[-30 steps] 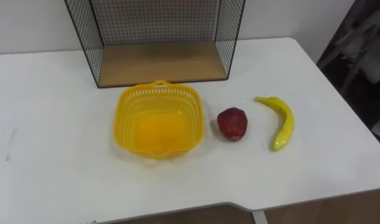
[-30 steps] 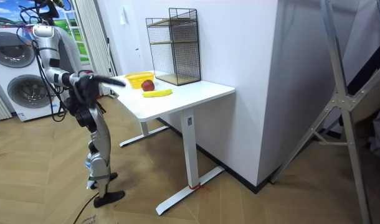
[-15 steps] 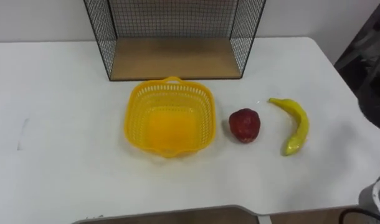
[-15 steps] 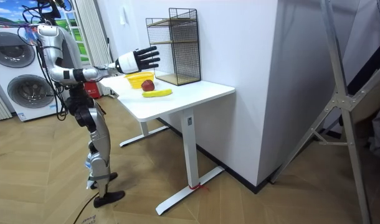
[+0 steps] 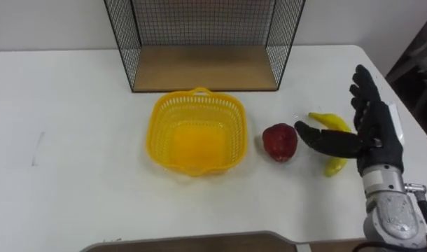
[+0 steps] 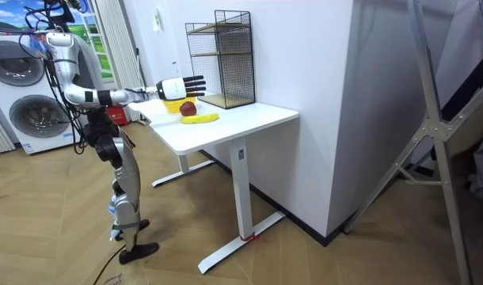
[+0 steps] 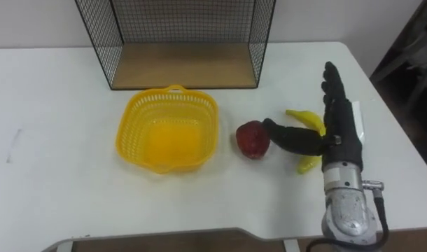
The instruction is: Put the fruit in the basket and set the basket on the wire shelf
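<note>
- Yellow basket (image 5: 196, 133): logged empty.
- Noted right hand (image 5: 371, 129) newly arrived over banana (image 5: 334, 166), fingers straight, holding nothing, thumb near red fruit (image 5: 280, 142).
- Judged first grasp imminent.

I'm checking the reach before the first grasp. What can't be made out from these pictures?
- Banana: its middle lies under the right hand in both eye views; the open hand does not touch it.
- Wire shelf: upper part cut off by the eye views' top edge.
- Yellow basket: in the room view partly behind the hand, too small to see inside.
</note>
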